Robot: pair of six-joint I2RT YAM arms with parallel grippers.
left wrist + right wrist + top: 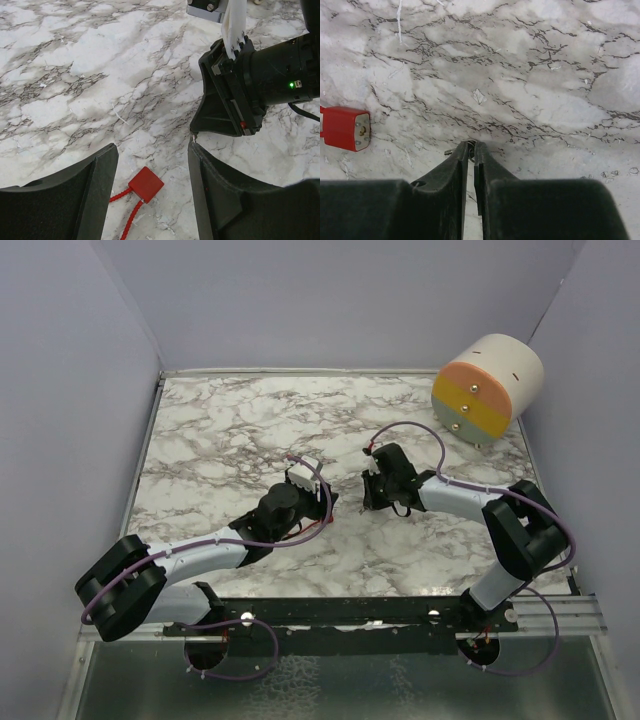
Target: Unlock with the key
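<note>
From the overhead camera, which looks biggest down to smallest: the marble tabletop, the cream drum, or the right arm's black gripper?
1. The marble tabletop, by far.
2. The cream drum in the far right corner.
3. The right gripper, clearly smaller than the drum.

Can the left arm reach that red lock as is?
Probably yes: the left tool is open, the red lock lies uncovered in line with its gap, the right tool stands aside.

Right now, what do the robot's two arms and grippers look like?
The left arm and right arm have pale grey link shells with black joints, and a purple cable loops along each. The left gripper and right gripper are matte black with broad, wedge-shaped fingers. A small green light glows on the right wrist housing.
</note>
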